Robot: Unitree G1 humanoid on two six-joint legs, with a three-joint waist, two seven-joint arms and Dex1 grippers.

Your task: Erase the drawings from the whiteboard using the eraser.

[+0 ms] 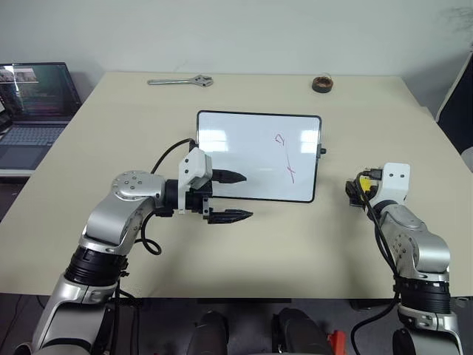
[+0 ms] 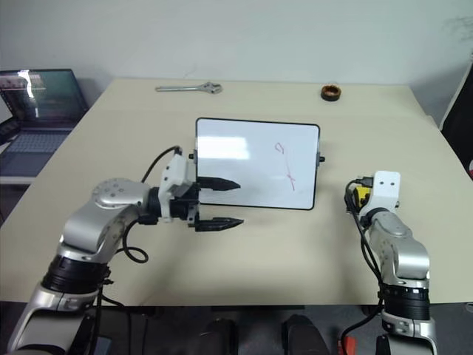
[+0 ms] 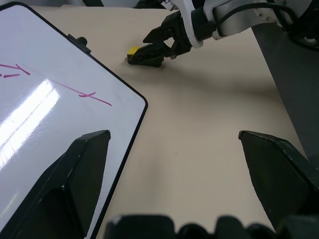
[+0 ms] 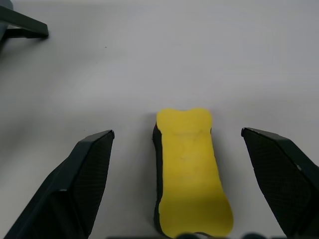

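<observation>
The whiteboard (image 2: 256,164) lies on the counter (image 2: 295,237), reddish drawings (image 2: 285,166) on it. The left gripper (image 2: 229,201) hovers open-jawed over its near edge.

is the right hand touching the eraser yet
Apart. The right wrist view shows the yellow eraser lying on the table between the right hand's open fingers, with bare table on each side of it.

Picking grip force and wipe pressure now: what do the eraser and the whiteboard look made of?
Eraser: looks like a matte yellow plastic or foam body with a dark layer beneath, likely felt; I can't tell for sure. Whiteboard: smooth, glossy white surface, judging by the bright light reflections, inside a thin black frame, probably plastic.
</observation>
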